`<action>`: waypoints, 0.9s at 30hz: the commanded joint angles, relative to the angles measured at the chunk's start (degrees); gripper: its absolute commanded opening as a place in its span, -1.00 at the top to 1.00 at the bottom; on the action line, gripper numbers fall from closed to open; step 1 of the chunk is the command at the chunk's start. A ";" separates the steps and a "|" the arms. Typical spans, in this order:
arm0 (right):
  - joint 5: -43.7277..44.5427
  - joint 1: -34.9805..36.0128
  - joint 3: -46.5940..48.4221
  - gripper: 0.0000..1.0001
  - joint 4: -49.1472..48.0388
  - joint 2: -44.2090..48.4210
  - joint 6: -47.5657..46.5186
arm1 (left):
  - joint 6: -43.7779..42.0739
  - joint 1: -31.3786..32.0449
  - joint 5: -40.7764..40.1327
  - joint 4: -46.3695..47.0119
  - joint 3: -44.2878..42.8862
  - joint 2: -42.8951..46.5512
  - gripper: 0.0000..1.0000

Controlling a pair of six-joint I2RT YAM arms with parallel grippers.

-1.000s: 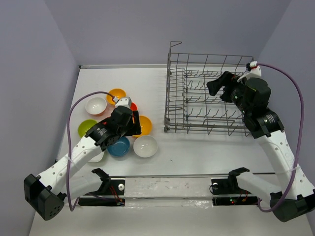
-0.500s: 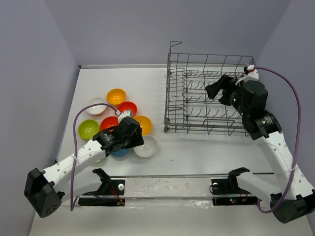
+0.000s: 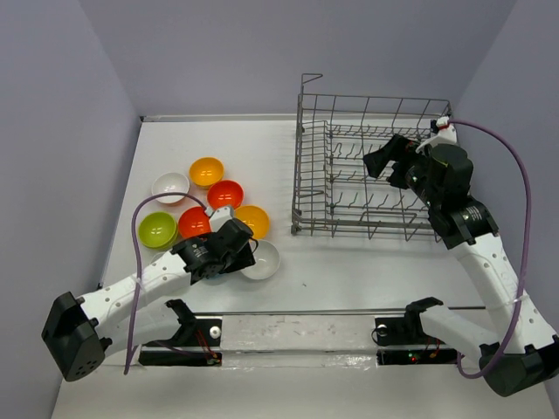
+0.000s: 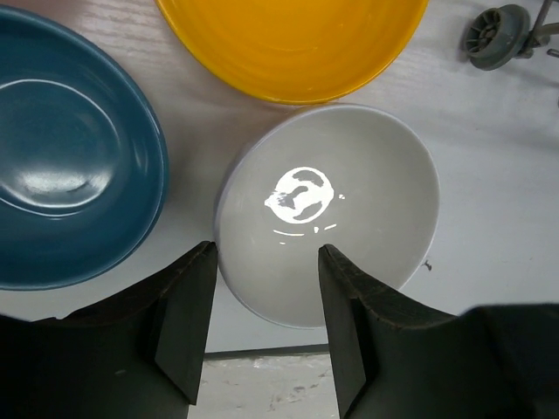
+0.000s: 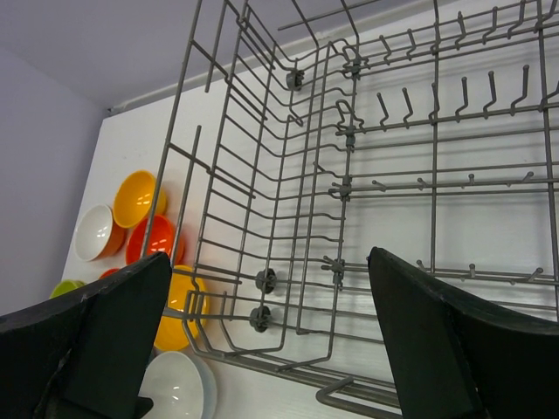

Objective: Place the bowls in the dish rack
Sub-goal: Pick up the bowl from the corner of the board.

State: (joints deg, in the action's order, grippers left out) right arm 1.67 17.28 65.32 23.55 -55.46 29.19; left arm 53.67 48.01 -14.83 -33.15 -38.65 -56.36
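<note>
Several bowls lie at the left: white (image 3: pixel 170 187), orange-yellow (image 3: pixel 207 171), red-orange (image 3: pixel 225 194), red-orange (image 3: pixel 194 222), lime green (image 3: pixel 157 230), orange-yellow (image 3: pixel 253 222) and a front white bowl (image 3: pixel 264 260). My left gripper (image 3: pixel 247 254) is open and low over that white bowl (image 4: pixel 327 209); the bowl's near rim lies between its fingers (image 4: pixel 188 323). A blue bowl (image 4: pixel 70 166) sits just left of it. The dish rack (image 3: pixel 371 170) holds no bowls. My right gripper (image 3: pixel 384 159) hovers open and empty over the rack (image 5: pixel 393 175).
A rack wheel (image 4: pixel 498 35) shows at the top right of the left wrist view. The rack's left wall (image 5: pixel 227 175) stands between the right gripper and the bowls. A metal strip (image 3: pixel 297 332) runs along the near table edge.
My left arm has swung toward the near edge and right, from above the red and orange bowls down to the front white bowl. The right arm has barely moved.
</note>
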 commanded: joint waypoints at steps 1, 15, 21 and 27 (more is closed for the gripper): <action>-0.35 -0.14 -0.37 -1.00 -2.72 0.18 -0.01 | 4.42 0.86 -3.19 -0.60 2.18 1.60 -0.16; -0.18 -0.14 -1.60 -1.00 -3.51 -0.08 0.17 | 5.48 1.83 -4.06 -0.25 3.32 -0.33 -0.12; -0.09 -0.14 -2.21 -1.00 -3.69 -0.17 0.25 | 6.45 1.91 -5.56 -0.08 3.85 1.34 0.16; -0.26 -0.14 -2.30 -1.00 -3.78 -0.44 0.34 | 6.01 1.91 -5.65 0.36 3.76 -0.33 0.27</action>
State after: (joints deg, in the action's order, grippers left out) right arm 1.67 17.28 63.16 22.44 -55.72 29.41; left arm 58.89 49.54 -18.00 -33.21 -35.24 -56.34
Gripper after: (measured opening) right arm 0.998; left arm 0.366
